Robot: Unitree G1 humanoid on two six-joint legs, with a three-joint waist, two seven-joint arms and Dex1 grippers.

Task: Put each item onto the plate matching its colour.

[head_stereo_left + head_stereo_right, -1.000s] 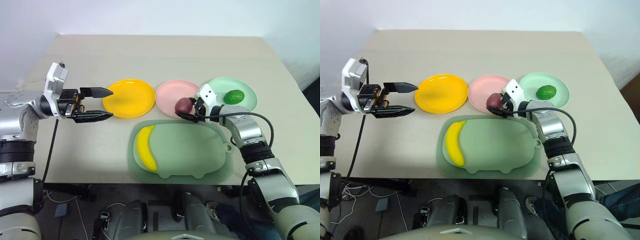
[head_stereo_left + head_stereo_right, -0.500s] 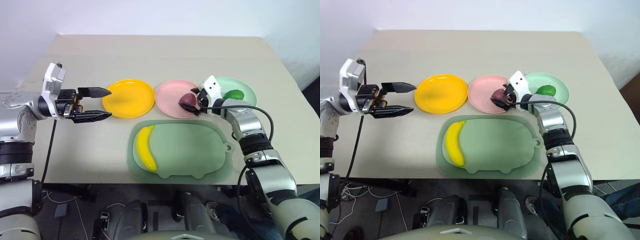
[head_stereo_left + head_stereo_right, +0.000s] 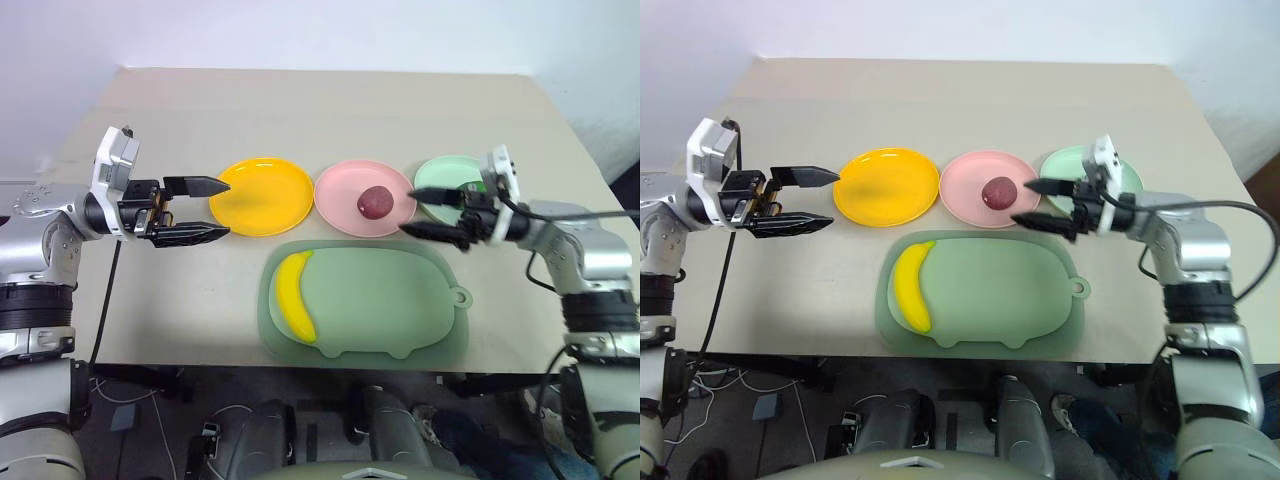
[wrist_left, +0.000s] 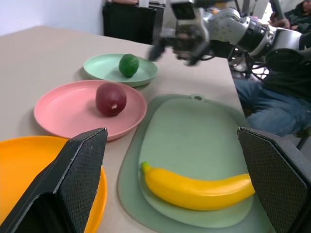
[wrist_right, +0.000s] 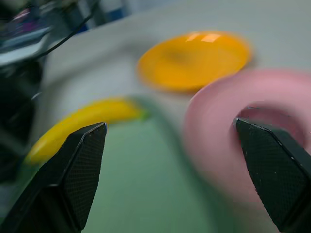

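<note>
The round dark red fruit (image 3: pixel 375 201) rests on the pink plate (image 3: pixel 338 208). My right gripper (image 3: pixel 407 211) is open and empty just right of that plate, level and pointing left, in front of the mint green plate (image 3: pixel 438 172). The green fruit (image 4: pixel 129 65) lies on the mint plate. The yellow banana (image 3: pixel 295 297) lies on the left part of the dull-green mat (image 3: pixel 400 300). The yellow-orange plate (image 3: pixel 265 195) holds nothing. My left gripper (image 3: pixel 228 208) is open at that plate's left rim, pointing right.
The three plates stand in a row across the beige table (image 3: pixel 330 110), with the mat in front of them near the table's front edge. A seated person's legs (image 4: pixel 272 102) show beyond the table in the left wrist view.
My right gripper has opened and left the dark red fruit on the pink plate, then drawn back to the right. The left arm has stayed still.
</note>
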